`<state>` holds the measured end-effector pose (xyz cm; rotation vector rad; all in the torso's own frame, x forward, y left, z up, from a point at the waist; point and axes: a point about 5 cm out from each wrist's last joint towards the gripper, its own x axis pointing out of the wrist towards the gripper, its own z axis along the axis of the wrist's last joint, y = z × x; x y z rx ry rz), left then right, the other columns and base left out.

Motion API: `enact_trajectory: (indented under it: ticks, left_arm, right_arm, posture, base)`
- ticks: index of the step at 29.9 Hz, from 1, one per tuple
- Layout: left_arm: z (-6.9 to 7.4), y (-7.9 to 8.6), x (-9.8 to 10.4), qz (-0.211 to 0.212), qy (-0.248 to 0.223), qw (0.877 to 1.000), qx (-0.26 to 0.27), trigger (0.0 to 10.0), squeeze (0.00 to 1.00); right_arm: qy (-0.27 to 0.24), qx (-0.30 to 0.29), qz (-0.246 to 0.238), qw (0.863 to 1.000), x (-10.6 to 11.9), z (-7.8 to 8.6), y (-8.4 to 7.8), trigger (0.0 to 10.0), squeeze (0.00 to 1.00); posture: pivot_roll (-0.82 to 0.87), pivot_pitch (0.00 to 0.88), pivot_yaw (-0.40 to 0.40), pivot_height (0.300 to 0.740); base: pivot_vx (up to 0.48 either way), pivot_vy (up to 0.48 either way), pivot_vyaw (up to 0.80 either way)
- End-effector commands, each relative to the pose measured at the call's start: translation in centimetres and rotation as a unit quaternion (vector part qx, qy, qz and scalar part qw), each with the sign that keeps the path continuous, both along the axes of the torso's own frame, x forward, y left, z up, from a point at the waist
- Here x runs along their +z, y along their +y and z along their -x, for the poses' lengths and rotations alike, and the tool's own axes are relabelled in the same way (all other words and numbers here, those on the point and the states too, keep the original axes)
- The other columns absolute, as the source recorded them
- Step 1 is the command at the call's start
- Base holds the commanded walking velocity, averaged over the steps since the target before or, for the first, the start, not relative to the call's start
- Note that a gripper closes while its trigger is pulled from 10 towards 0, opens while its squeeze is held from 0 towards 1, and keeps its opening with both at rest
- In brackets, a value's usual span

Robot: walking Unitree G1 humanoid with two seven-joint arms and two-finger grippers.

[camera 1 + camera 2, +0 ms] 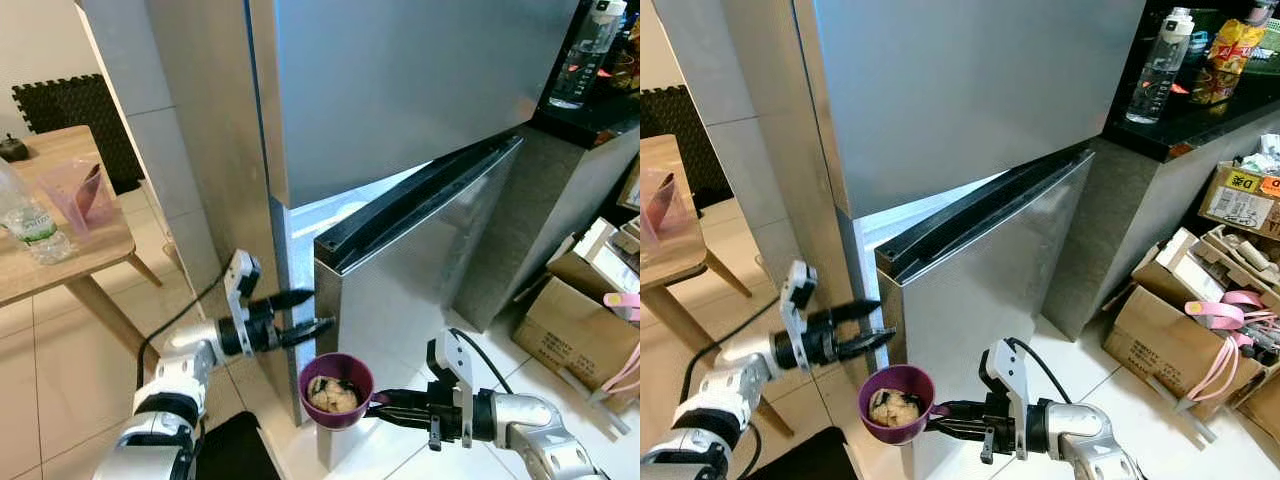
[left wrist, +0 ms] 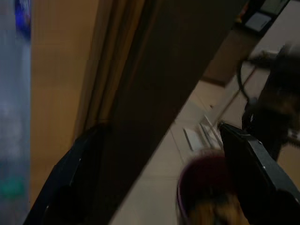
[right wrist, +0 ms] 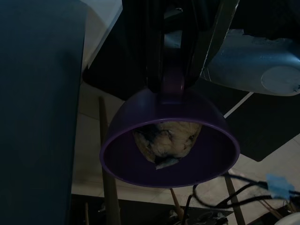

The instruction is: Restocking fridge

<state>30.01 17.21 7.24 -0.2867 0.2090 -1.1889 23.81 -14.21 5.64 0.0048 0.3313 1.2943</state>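
Cardboard box (image 1: 1243,200) label: large "D", rest too small to read

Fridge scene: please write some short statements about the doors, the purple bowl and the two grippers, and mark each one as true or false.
1. The right gripper holds the purple bowl by its handle. True.
2. The purple bowl is empty. False: it holds a pale lump of food.
3. The lower fridge door stands ajar. True.
4. The left gripper is shut on a bottle. False: its fingers are open, at the edge of the lower door.
5. The upper fridge door is wide open. False: it looks shut.
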Motion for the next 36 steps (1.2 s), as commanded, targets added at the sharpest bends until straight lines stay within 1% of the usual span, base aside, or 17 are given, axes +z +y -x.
enact_trajectory:
  ticks: [1, 6, 13, 16, 17, 19, 22, 23, 24, 25, 27, 28, 30, 31, 32, 33, 36]
  left_arm:
    - [0.5, 1.1, -0.8, -0.017, 0.024, 0.999, 0.016, 10.0, 0.0]
    - [1.9, 2.8, -3.3, -0.018, 0.091, 0.991, 0.092, 10.0, 0.0]
    - [3.2, 3.9, -5.2, -0.025, 0.139, 0.978, 0.156, 10.0, 0.0]
    - [4.1, 4.8, -7.1, -0.045, 0.189, 0.949, 0.25, 10.0, 0.0]
    - [4.1, 4.8, -7.1, -0.045, 0.189, 0.949, 0.25, 10.0, 0.0]
    - [5.3, 5.1, -8.7, -0.068, 0.231, 0.923, 0.299, 10.0, 0.0]
    - [5.8, 5.1, -9.3, -0.078, 0.245, 0.914, 0.313, 10.0, 0.0]
    - [6.6, 5.1, -10.1, -0.085, 0.266, 0.901, 0.331, 10.0, 0.0]
    - [8.1, 5.2, -11.5, -0.101, 0.299, 0.876, 0.365, 10.0, 0.0]
    - [8.1, 5.2, -11.5, -0.101, 0.299, 0.876, 0.365, 10.0, 0.0]
    - [9.3, 5.2, -12.5, -0.111, 0.324, 0.854, 0.393, 10.0, 0.0]
    - [9.3, 5.2, -12.5, -0.111, 0.324, 0.854, 0.393, 10.0, 0.0]
    - [10.9, 5.3, -13.6, -0.122, 0.356, 0.828, 0.416, 10.0, 0.0]
    - [10.9, 5.3, -13.6, -0.122, 0.356, 0.828, 0.416, 10.0, 0.0]
    - [12.6, 5.3, -14.6, -0.143, 0.38, 0.804, 0.434, 10.0, 0.0]
    - [13.2, 5.4, -14.9, -0.152, 0.387, 0.796, 0.44, 10.0, 0.0]
    - [13.8, 5.5, -15.3, -0.169, 0.393, 0.784, 0.449, 10.0, 0.0]
  right_arm:
    - [-0.013, 0.006, -0.008, 1.0, 0.6, -0.2, 0.2, 10.0, 0.0]
    - [-0.012, 0.008, -0.007, 1.0, 0.6, -0.2, 0.2, 10.0, 0.0]
    - [-0.011, 0.01, -0.006, 1.0, 0.4, -0.1, 0.4, 10.0, 0.0]
    - [-0.01, 0.013, -0.006, 1.0, 0.3, -0.1, 0.5, 10.0, 0.0]
    - [-0.01, 0.013, -0.006, 1.0, 0.3, -0.1, 0.5, 10.0, 0.0]
    - [-0.01, 0.014, -0.006, 1.0, 0.3, -0.1, 0.7, 10.0, 0.0]
    - [-0.01, 0.015, -0.005, 1.0, 0.2, -0.1, 0.7, 10.0, 0.0]
    - [-0.012, 0.012, -0.003, 1.0, 0.1, -0.2, 0.8, 10.0, 0.0]
    - [-0.014, 0.0, 0.006, 1.0, -0.3, -0.4, 0.8, 10.0, 0.0]
    - [-0.014, 0.0, 0.006, 1.0, -0.3, -0.4, 0.8, 10.0, 0.0]
    - [-0.013, -0.008, 0.013, 1.0, -0.6, -0.5, 0.8, 10.0, 0.0]
    - [-0.013, -0.008, 0.013, 1.0, -0.6, -0.5, 0.8, 10.0, 0.0]
    - [-0.007, -0.001, 0.018, 1.0, -0.9, -0.3, 0.8, 10.0, 0.0]
    - [-0.007, -0.001, 0.018, 1.0, -0.9, -0.3, 0.8, 10.0, 0.0]
    - [-0.003, 0.006, 0.013, 1.0, -0.9, 0.0, 0.9, 10.0, 0.0]
    - [-0.003, 0.007, 0.012, 1.0, -0.8, 0.0, 0.9, 10.0, 0.0]
    - [-0.002, 0.01, 0.009, 1.0, -0.8, 0.0, 0.9, 10.0, 0.0]
  posture:
    - [-0.08, 0.0, -0.011, 0.74]
    - [-0.08, 0.0, -0.011, 0.74]
    - [-0.07, 0.0, -0.007, 0.74]
    - [-0.07, 0.0, -0.006, 0.74]
    - [-0.07, 0.0, -0.006, 0.74]
    - [-0.07, 0.0, -0.006, 0.74]
    - [-0.07, 0.0, -0.006, 0.74]
    - [-0.07, 0.0, -0.006, 0.74]
    - [-0.07, 0.0, -0.008, 0.74]
    - [-0.07, 0.0, -0.008, 0.74]
    - [-0.06, 0.0, -0.007, 0.74]
    - [-0.06, 0.0, -0.007, 0.74]
    - [-0.07, 0.0, -0.008, 0.74]
    - [-0.07, 0.0, -0.008, 0.74]
    - [-0.06, 0.0, -0.007, 0.74]
    - [-0.06, 0.0, -0.007, 0.74]
    - [-0.06, 0.0, -0.008, 0.74]
  base:
    - [0.0, 0.0, 0.0]
    - [0.0, 0.0, 0.0]
    - [0.0, 0.0, 0.0]
    - [0.0, 0.0, 0.0]
    - [0.0, 0.0, 0.0]
    - [0.0, 0.0, 0.0]
    - [0.0, 0.0, 0.0]
    - [0.0, 0.0, 0.0]
    - [0.0, 0.0, 0.0]
    - [0.0, 0.0, 0.0]
    - [0.0, 0.0, 0.0]
    - [0.0, 0.0, 0.0]
    - [0.0, 0.0, 0.0]
    - [0.0, 0.0, 0.0]
    - [0.0, 0.0, 0.0]
    - [0.0, 0.0, 0.0]
    - [0.0, 0.0, 0.0]
